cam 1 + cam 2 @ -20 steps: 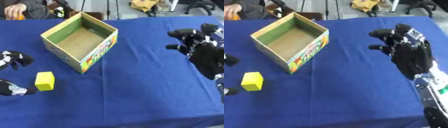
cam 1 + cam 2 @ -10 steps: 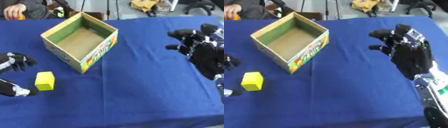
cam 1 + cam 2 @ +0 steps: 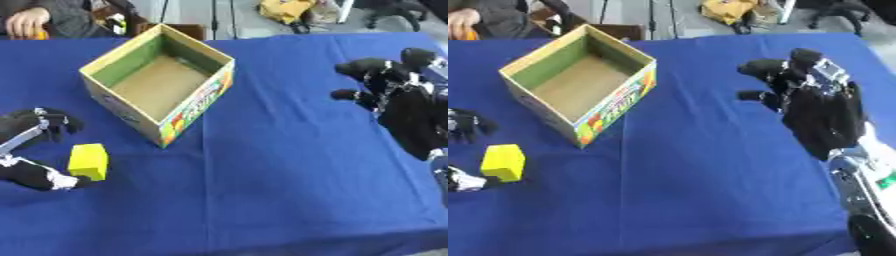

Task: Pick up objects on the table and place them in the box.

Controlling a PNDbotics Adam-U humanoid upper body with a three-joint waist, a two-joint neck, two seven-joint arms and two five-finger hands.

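A yellow block [image 3: 88,161] lies on the blue table [image 3: 289,180] near its left edge. An open cardboard box [image 3: 198,106] with a green inner wall stands empty at the back left, just beyond the block. My left hand [image 3: 33,129] comes in from the left, open. Its curled fingers hover above and left of the block, and its thumb [image 3: 39,177] lies at the block's lower left side, touching or nearly so. At the right, my right hand [image 3: 820,112] is held up open above the table, holding nothing.
The table's far edge runs just behind the box. A yellow bag [image 3: 284,9] and chair legs stand on the floor past it. Bare blue cloth spreads between the box and my right hand.
My left hand has moved right toward the yellow block, so its fingers and thumb now flank it. The right hand, box and block have stayed put.
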